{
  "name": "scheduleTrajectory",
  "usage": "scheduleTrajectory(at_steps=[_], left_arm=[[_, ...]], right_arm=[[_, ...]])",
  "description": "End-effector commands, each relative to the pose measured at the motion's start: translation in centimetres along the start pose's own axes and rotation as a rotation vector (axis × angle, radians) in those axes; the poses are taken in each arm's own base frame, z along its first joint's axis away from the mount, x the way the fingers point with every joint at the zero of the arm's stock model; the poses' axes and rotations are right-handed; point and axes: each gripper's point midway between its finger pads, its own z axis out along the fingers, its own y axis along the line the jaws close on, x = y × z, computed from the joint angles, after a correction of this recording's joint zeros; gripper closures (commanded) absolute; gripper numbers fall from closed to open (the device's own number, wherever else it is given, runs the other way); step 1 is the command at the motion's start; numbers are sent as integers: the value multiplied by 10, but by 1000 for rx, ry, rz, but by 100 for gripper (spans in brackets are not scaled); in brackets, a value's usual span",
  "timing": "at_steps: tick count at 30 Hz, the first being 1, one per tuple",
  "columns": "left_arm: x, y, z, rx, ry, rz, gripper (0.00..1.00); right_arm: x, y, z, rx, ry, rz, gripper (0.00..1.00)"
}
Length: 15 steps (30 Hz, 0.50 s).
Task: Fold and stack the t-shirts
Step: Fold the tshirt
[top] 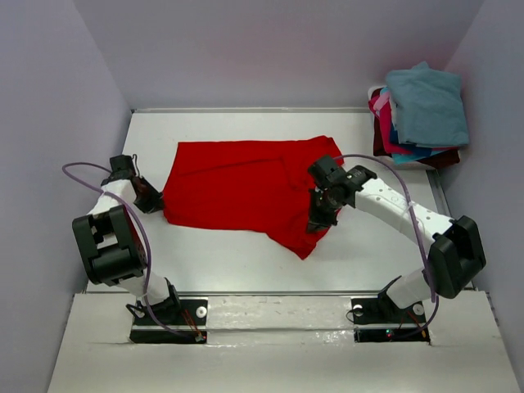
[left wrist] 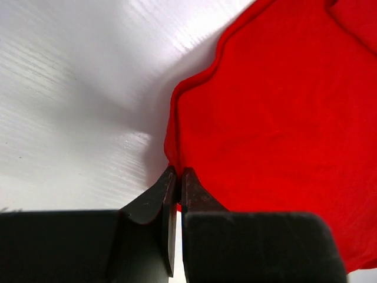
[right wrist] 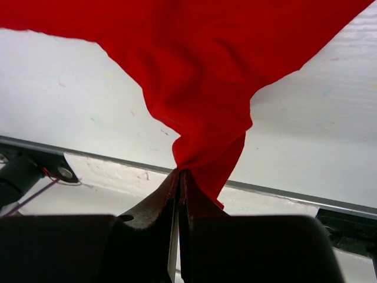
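Red shirt (top: 246, 184) lies spread on my white table (top: 368, 254) between pale lilac walls (top: 49, 98). My left gripper (left wrist: 178, 177) pinches its edge and my right gripper (right wrist: 178, 174) pinches a lifted corner. Other shirts (top: 422, 115) sit stacked far right.

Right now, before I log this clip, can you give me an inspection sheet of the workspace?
Surface: white table, glossy.
Job's things: red t-shirt spread mid-table, rumpled; pile of shirts at the far right corner, teal one on top.
Clutter: nothing seen.
Jaws: left jaws shut on the red t-shirt's left edge; right jaws shut on a bunched fold at its right side.
Cables: purple cables run along both arms.
Surroundings: pale walls on three sides.
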Motion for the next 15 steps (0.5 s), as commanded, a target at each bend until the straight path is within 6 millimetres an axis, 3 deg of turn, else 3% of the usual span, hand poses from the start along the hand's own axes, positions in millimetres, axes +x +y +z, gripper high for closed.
scheduleTrajectory(at_steps=[1, 15], left_arm=[[-22, -26, -19, 91, -69, 17, 94], [-43, -63, -20, 188, -86, 16, 94]], right_arm=[[-30, -1, -27, 61, -144, 41, 93], [-96, 5, -49, 105, -282, 75, 93]])
